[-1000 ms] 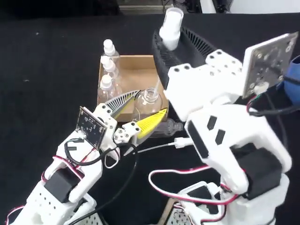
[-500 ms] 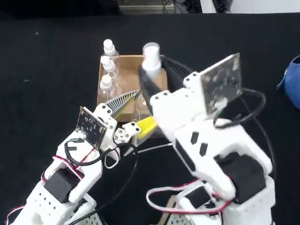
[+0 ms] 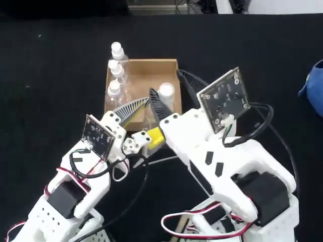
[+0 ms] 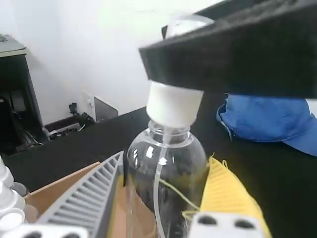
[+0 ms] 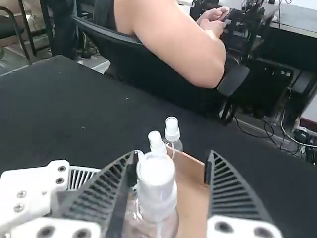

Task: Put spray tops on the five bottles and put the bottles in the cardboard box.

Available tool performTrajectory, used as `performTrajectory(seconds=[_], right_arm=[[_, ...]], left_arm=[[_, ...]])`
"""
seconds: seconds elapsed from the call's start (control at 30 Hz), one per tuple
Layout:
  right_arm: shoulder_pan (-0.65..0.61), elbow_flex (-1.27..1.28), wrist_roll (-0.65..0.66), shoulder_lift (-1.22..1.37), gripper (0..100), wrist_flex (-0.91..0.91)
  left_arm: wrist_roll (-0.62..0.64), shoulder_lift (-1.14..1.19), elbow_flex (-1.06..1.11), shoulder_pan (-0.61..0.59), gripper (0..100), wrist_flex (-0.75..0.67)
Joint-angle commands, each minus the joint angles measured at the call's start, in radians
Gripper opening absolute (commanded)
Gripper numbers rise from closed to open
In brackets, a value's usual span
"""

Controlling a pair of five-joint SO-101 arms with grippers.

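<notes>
Three capped bottles [image 3: 116, 69] stand along one side of the cardboard box [image 3: 144, 68] on my black worktop [image 3: 60, 75]. My left end effector [image 4: 166, 166] is clamped on the clear bottle [image 4: 148, 183], upright at the box's near edge. The spray top [image 4: 174, 105] sits on its neck, tube inside, within the right end effector [image 5: 171, 161]; whether that one grips it, I can't tell

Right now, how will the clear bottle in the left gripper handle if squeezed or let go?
The clear bottle looks empty, so it is probably light. Its thin wall may flex under the left gripper. Tall, with the spray top at its neck, it is likely tippy if released.
</notes>
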Motion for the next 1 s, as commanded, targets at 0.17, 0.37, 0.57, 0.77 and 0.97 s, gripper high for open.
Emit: performTrajectory(seconds=[0.17,0.37,0.57,0.77,0.97], right_arm=[[-0.018,-0.140,0.011,-0.018,0.9,0.005],[-0.012,-0.101,0.014,-0.012,4.8,-0.002],[0.002,-0.058,0.031,-0.012,1.5,-0.046],[0.077,-0.065,0.071,-0.021,1.6,-0.028],[0.075,-0.213,0.063,-0.054,1.6,-0.009]], left_arm=[[0.000,-0.012,-0.012,0.004,3,-0.012],[0.000,-0.012,-0.012,0.004,3,-0.012],[0.000,-0.012,-0.012,0.004,3,-0.012],[0.000,-0.012,-0.008,0.004,3,-0.014],[0.006,-0.009,0.047,0.004,3,-0.127]])
